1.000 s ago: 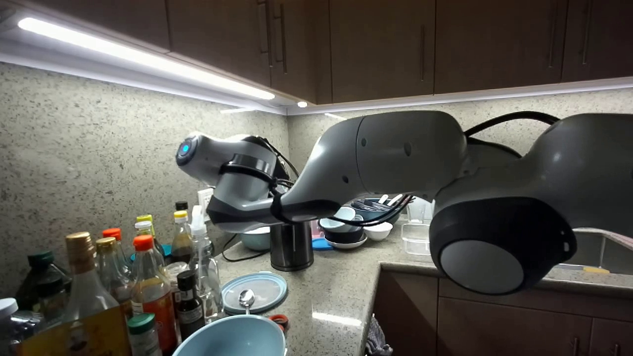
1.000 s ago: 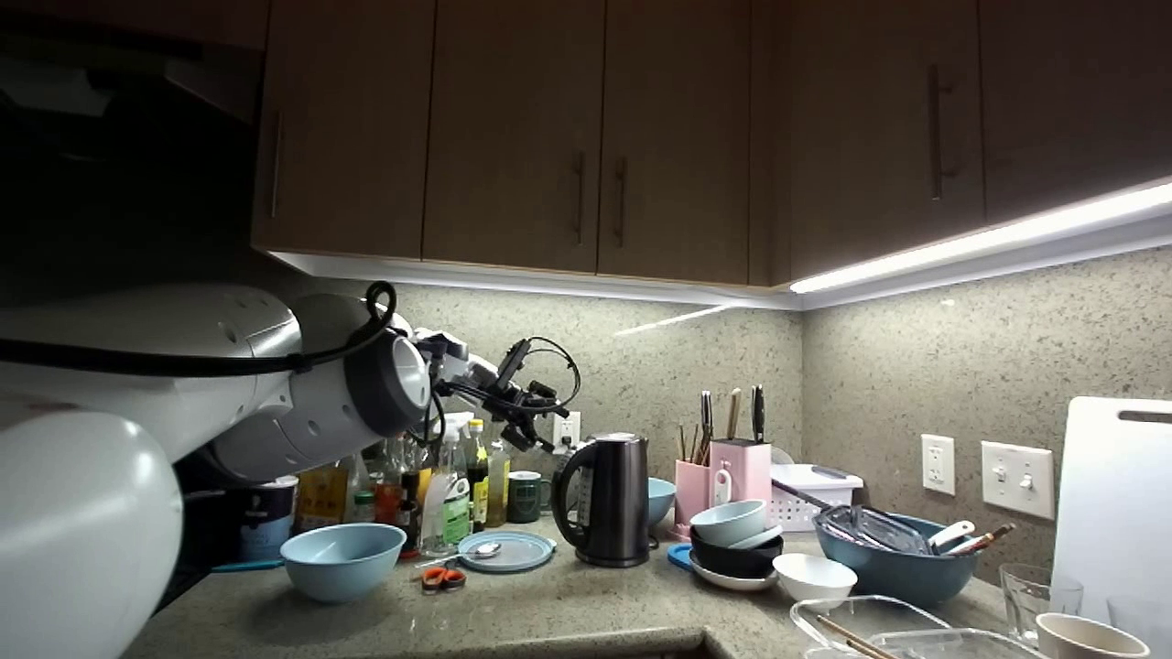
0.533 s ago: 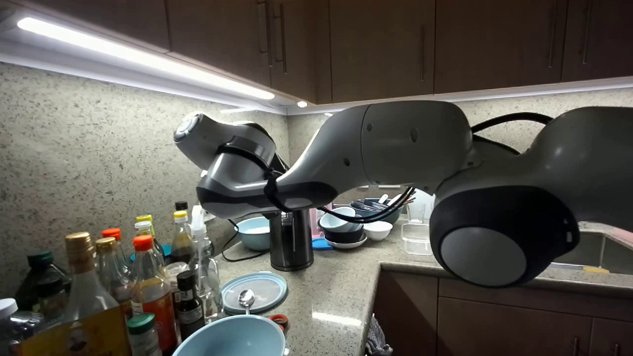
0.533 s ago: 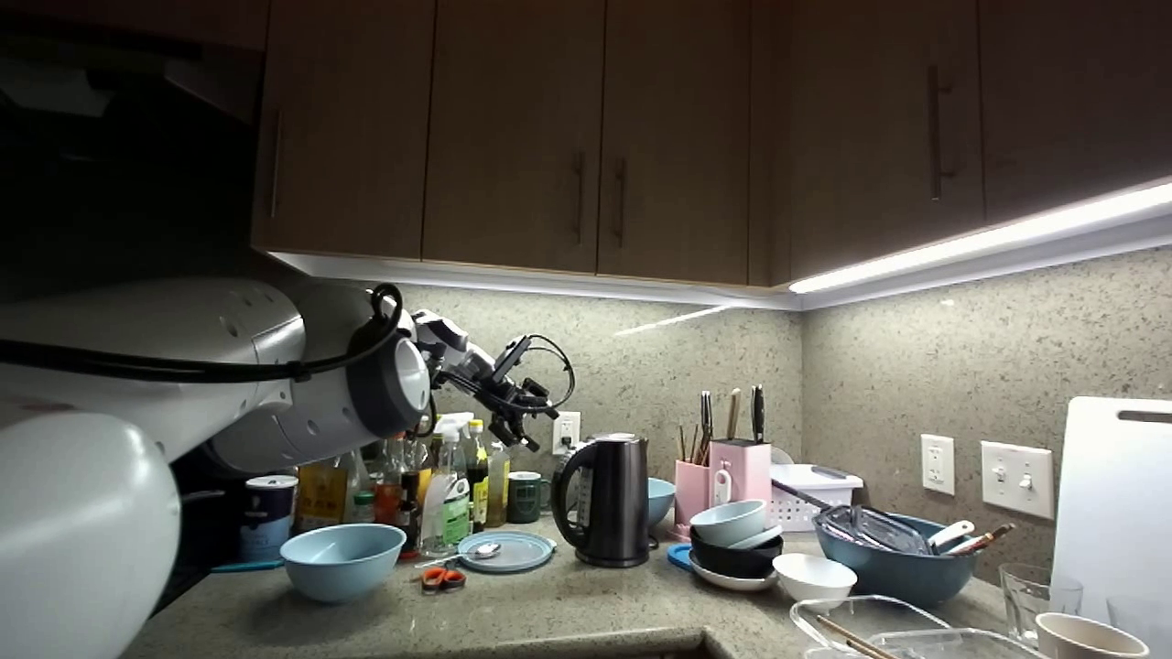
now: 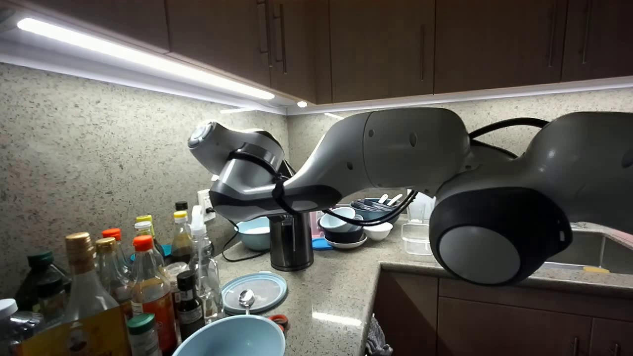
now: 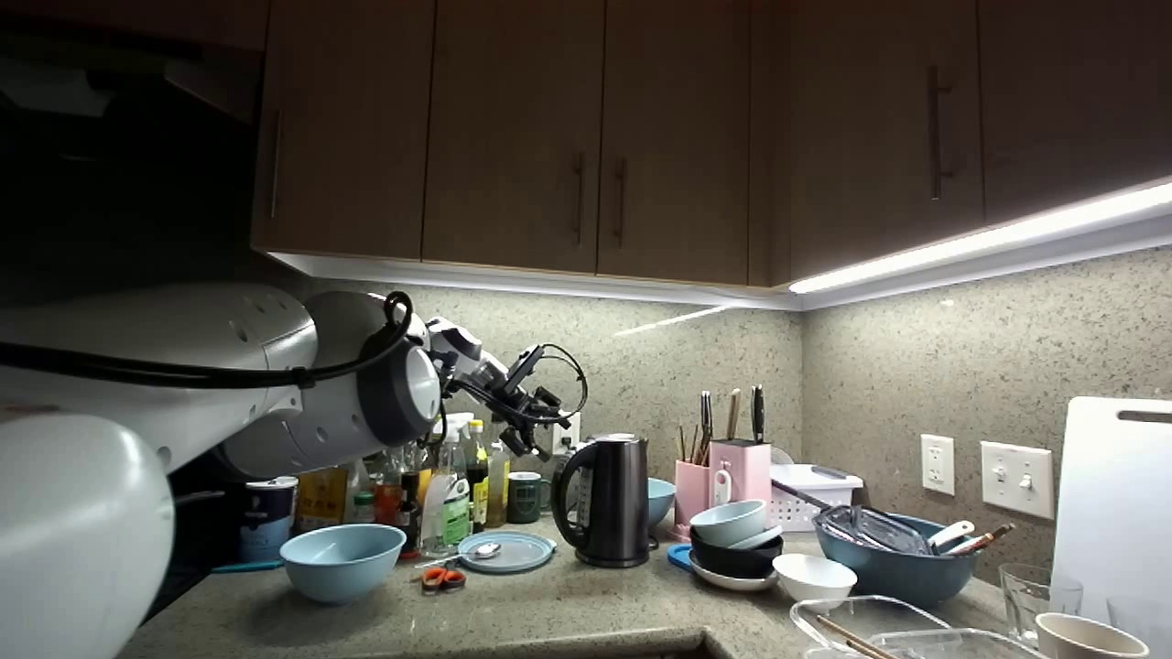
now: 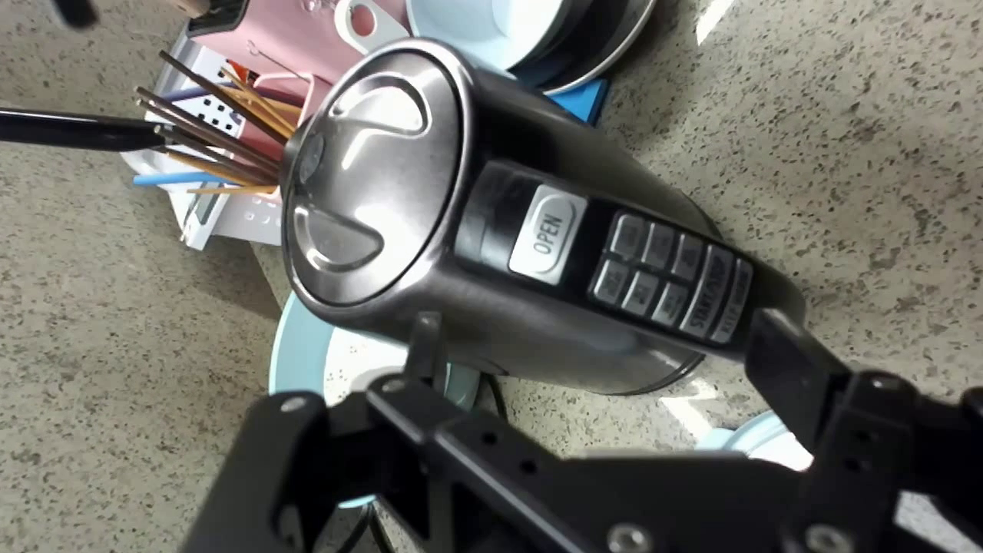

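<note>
Hanging near the dark brushed-metal electric kettle point(image 6: 623, 503), the black Robotiq gripper point(image 7: 597, 319) has its jaws spread wide, with nothing held between them. In the wrist view they rise from the bottom edge, and the kettle fills the middle of the frame behind them, its silver OPEN button point(image 7: 547, 234) and smaller keys point(image 7: 657, 244) in plain sight; whether either jaw touches the metal cannot be told there. In an exterior view the kettle stands upright near the centre of the frame on the speckled stone tabletop point(image 6: 568, 609), its curved black handle point(image 6: 560, 503) turned left, so the handle side is the one nearest the gripper. A black cord point(image 7: 498, 395) curls beside it, and the white wall outlet point(image 5: 203, 199) probably explains why it stands here. In both exterior views a metal spoon point(image 6: 486, 551) lies with its bowl on a round light-blue plastic lid point(image 6: 524, 555), perhaps to keep it off the tabletop; orange-handled scissors point(image 6: 442, 579) lie just beside the lid. Right of the kettle in the frame, a light-blue bowl point(image 6: 730, 523) leans atop a deep black bowl point(image 6: 737, 555) and a shallow white dish point(image 6: 728, 580), presumably stacked to save room, and behind them a pink knife block point(image 6: 743, 476) keeps knives point(image 6: 758, 415) handles up, likely for easy grasping.
</note>
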Robot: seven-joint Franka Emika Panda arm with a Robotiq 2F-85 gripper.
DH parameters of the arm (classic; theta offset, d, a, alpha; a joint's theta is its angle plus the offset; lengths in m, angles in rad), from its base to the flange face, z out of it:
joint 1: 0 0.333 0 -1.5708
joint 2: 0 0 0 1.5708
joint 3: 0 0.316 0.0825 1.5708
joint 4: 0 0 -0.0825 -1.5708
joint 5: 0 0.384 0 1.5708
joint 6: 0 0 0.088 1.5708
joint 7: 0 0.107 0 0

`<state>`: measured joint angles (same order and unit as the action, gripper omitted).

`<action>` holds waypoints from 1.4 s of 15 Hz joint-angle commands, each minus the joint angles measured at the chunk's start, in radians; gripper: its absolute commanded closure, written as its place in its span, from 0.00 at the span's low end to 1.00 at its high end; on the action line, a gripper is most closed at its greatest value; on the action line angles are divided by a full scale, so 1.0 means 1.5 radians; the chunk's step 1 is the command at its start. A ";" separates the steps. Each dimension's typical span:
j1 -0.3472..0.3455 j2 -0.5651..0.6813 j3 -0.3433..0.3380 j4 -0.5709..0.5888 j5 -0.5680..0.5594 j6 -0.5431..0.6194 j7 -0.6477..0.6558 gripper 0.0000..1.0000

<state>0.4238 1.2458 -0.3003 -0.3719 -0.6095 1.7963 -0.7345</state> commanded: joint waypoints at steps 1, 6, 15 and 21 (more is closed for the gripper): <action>-0.012 0.000 0.002 -0.004 0.002 0.009 0.028 0.00; -0.021 0.004 0.005 -0.004 0.005 0.015 0.048 0.00; -0.021 0.004 -0.007 -0.006 -0.007 0.040 0.080 0.00; -0.025 0.007 -0.014 -0.008 -0.011 0.040 0.094 0.00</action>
<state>0.3969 1.2559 -0.3093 -0.3711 -0.6101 1.8301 -0.6215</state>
